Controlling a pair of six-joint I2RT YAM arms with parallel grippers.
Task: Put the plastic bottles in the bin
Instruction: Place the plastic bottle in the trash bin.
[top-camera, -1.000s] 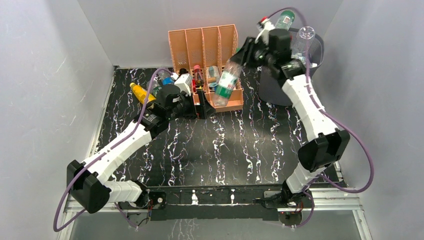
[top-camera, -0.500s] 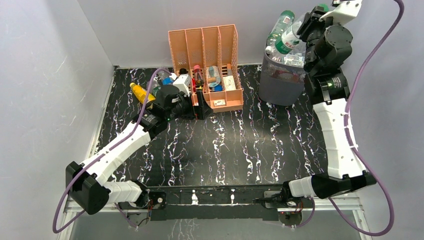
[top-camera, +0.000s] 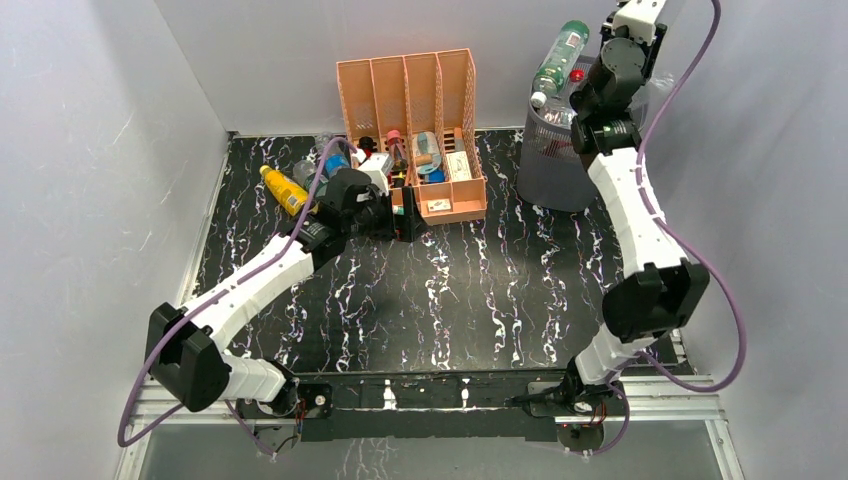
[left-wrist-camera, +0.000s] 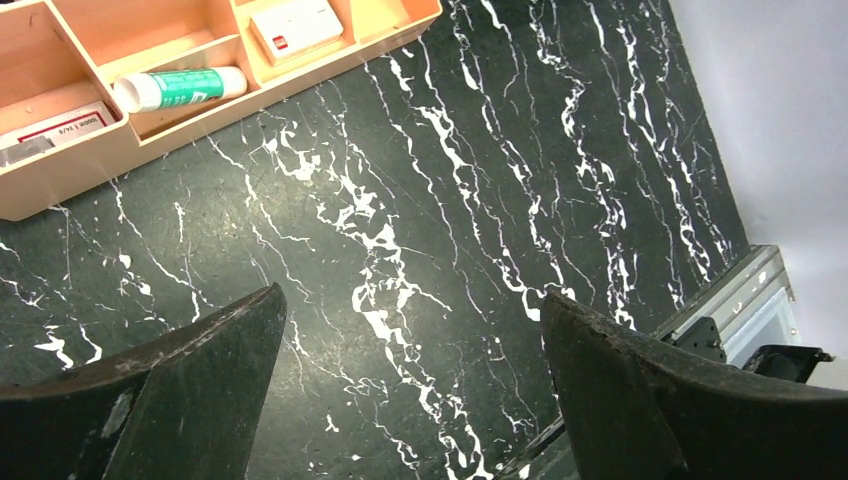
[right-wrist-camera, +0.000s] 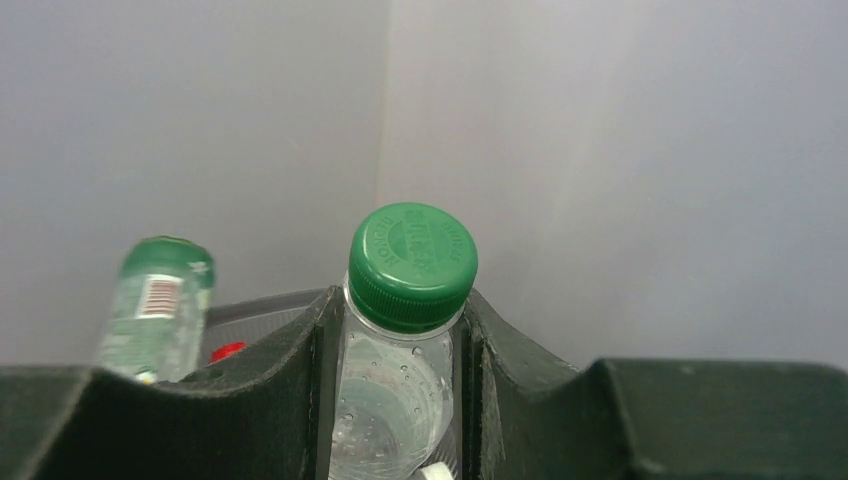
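Note:
My right gripper (right-wrist-camera: 400, 312) is shut on the neck of a clear bottle with a green cap (right-wrist-camera: 412, 262). In the top view the gripper (top-camera: 594, 88) is above the dark mesh bin (top-camera: 556, 172) at the back right, and its wrist hides the held bottle. A green-label bottle (top-camera: 560, 50) sticks out of the bin and also shows in the right wrist view (right-wrist-camera: 155, 300). A yellow bottle (top-camera: 283, 190) and a few other bottles (top-camera: 334, 160) lie at the back left. My left gripper (top-camera: 402, 215) is open and empty over the table (left-wrist-camera: 410, 320).
The peach four-slot organizer (top-camera: 410, 100) stands at the back centre with small items in its front trays; its front edge is just beyond my left gripper (left-wrist-camera: 200, 110). Grey walls close in the back and sides. The table's metal edge (left-wrist-camera: 740, 295) shows on the right.
My right arm carried the bottle from in front of the organizer up and right to above the bin. My left gripper moved slightly right along the organizer's front.

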